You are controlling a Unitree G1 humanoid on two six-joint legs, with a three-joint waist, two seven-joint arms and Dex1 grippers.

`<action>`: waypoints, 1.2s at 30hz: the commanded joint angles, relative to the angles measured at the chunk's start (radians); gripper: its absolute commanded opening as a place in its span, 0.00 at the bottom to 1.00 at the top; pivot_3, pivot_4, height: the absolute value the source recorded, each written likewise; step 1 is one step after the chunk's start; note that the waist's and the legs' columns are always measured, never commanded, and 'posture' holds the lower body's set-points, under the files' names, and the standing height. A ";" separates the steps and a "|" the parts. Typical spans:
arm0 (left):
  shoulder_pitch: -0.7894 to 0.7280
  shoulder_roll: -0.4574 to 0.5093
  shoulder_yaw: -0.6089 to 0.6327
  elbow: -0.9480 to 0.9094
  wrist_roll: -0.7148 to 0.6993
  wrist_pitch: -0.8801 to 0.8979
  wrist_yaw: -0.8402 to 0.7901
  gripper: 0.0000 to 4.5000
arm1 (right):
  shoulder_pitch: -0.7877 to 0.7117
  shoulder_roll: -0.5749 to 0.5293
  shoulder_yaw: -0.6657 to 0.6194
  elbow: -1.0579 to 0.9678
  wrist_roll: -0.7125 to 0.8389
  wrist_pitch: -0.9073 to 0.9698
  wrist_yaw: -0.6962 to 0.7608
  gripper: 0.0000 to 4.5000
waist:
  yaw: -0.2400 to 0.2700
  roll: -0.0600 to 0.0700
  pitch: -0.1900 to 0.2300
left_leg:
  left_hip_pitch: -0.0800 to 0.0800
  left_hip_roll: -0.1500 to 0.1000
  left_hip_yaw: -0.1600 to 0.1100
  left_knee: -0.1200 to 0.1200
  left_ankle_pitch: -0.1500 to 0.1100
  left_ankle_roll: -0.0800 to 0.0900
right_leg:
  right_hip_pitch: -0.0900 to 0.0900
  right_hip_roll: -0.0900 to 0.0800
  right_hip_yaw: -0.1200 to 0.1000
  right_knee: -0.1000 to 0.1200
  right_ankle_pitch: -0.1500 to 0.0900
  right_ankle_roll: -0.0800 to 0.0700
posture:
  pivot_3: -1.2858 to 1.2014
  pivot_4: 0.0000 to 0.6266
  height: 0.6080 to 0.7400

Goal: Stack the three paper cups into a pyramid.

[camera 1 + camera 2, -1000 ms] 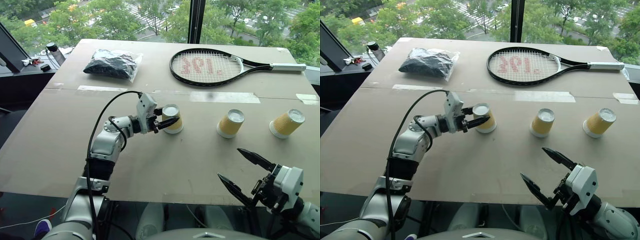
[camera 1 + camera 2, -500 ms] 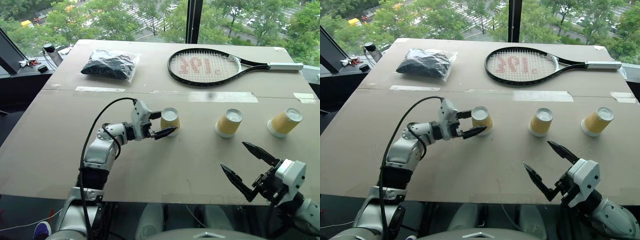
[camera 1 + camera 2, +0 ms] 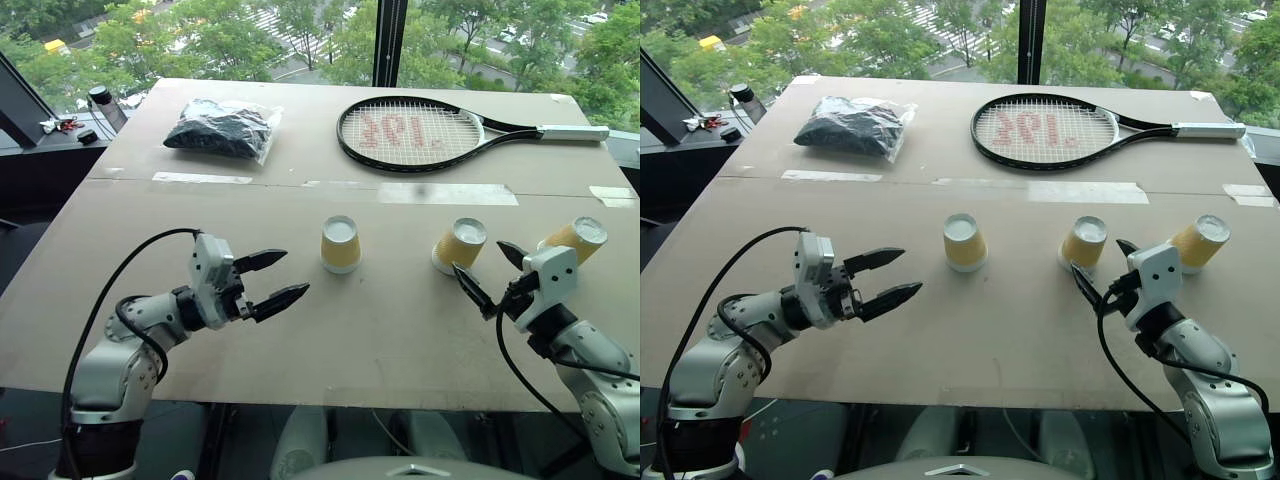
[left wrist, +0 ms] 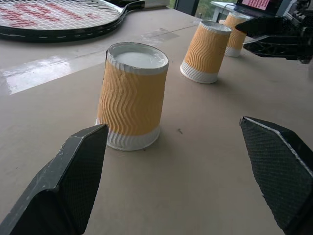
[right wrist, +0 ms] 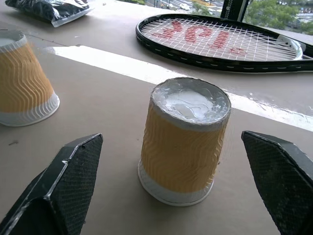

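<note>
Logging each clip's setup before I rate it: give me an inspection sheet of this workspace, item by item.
Surface: brown cardboard-covered table with pale tape strips over its seam.
Job's things: three paper cups stand upside down in a row, apart, none stacked: left cup, middle cup, right cup.
Clutter: tennis racket and a clear bag of dark contents at the far side.
Grippers: left gripper open, short of the left cup, holding nothing; right gripper open, facing the middle cup, holding nothing.
Cables: black cable looping over the left arm; another along the right arm.
Surroundings: windows with trees outside; small items on a ledge at far left.
</note>
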 commanded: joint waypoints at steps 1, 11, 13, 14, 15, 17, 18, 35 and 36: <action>0.071 0.006 0.063 -0.078 -0.070 -0.033 -0.038 0.98 | -0.073 0.017 -0.007 0.037 0.004 0.033 -0.031 1.00 | 0.001 0.000 0.000 | 0.000 0.000 0.000 0.000 0.000 0.000 | 0.000 0.000 0.000 0.000 0.000 0.000 | 0.52 0.24 1.00; 0.195 0.025 0.109 -0.134 -0.118 -0.032 -0.063 0.98 | -0.227 0.053 0.009 0.180 0.006 0.073 -0.023 1.00 | 0.002 0.001 0.000 | 0.000 0.000 0.000 0.000 -0.001 0.001 | 0.000 0.000 0.000 0.000 0.000 0.000 | 0.52 0.24 1.00; 0.209 0.022 0.110 -0.142 -0.121 -0.034 -0.056 0.98 | -0.249 0.056 0.011 0.206 0.002 0.071 -0.019 1.00 | 0.000 0.001 0.000 | 0.000 0.000 0.000 0.000 -0.001 0.001 | 0.000 0.000 0.000 0.000 0.000 0.000 | 0.52 0.24 1.00; 0.212 0.023 0.110 -0.143 -0.121 -0.034 -0.055 0.98 | -0.256 0.056 0.011 0.215 0.000 0.069 -0.016 1.00 | -0.001 0.001 0.001 | 0.000 0.000 0.000 0.000 -0.001 0.001 | 0.000 0.000 0.000 0.000 0.000 0.000 | 0.52 0.24 1.00; 0.214 0.023 0.111 -0.142 -0.121 -0.034 -0.054 0.98 | -0.261 0.056 0.011 0.221 -0.001 0.066 -0.012 1.00 | -0.001 0.001 0.001 | 0.000 0.000 0.000 0.000 -0.001 0.001 | 0.000 0.000 0.000 0.000 0.000 0.000 | 0.52 0.24 1.00; 0.216 0.022 0.110 -0.140 -0.120 -0.035 -0.052 1.00 | -0.269 0.054 0.009 0.226 0.003 0.059 0.002 0.91 | -0.001 0.001 0.001 | 0.000 0.000 0.000 0.000 -0.001 0.001 | 0.000 0.001 0.000 0.000 0.000 0.000 | 0.52 0.24 1.00; 0.215 0.021 0.110 -0.139 -0.120 -0.035 -0.050 1.00 | -0.271 0.053 0.009 0.227 0.006 0.056 0.009 0.84 | -0.001 0.001 0.001 | 0.000 0.000 0.000 0.000 -0.001 0.001 | 0.000 0.001 0.000 0.000 0.000 0.000 | 0.52 0.24 1.00; 0.246 0.015 0.119 -0.064 -0.090 -0.100 -0.058 1.00 | -0.378 0.007 0.256 0.154 0.018 0.053 0.244 0.51 | -0.023 0.002 0.001 | 0.000 0.000 0.000 -0.001 -0.001 0.001 | -0.001 0.000 0.000 0.000 0.000 0.000 | 0.52 0.24 1.00; 0.250 0.017 0.122 -0.065 -0.092 -0.100 -0.056 1.00 | -0.390 0.006 0.278 0.170 0.001 0.045 0.252 0.51 | -0.023 0.002 0.001 | 0.000 0.000 0.000 -0.002 -0.001 0.001 | -0.001 0.000 0.000 0.000 0.000 0.000 | 0.52 0.24 1.00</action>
